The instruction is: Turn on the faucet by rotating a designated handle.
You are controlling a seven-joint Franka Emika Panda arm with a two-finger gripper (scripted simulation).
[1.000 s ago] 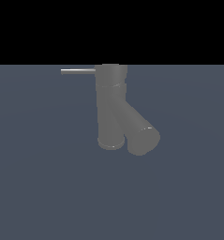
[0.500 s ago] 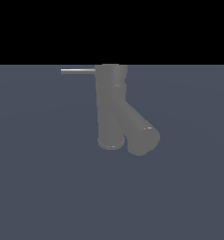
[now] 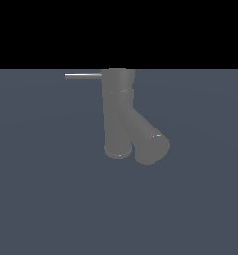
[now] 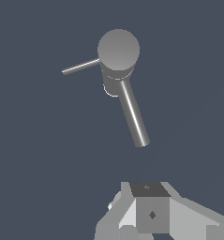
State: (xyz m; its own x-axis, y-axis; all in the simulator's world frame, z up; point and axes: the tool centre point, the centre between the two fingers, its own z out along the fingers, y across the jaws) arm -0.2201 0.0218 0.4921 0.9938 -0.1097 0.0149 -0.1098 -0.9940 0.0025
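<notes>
Dark slate counter (image 3: 46, 199) is carrying the faucet (image 3: 118, 114) mid-frame, handle (image 3: 83, 75) projecting toward upper left; hand (image 4: 151, 213) state unclear.

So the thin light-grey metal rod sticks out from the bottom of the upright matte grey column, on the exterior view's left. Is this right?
Not quite. The thin light-grey metal rod sticks out from the top section of the upright matte grey column, not the bottom. The side is right: the exterior view's left. The exterior view shows this.
</notes>
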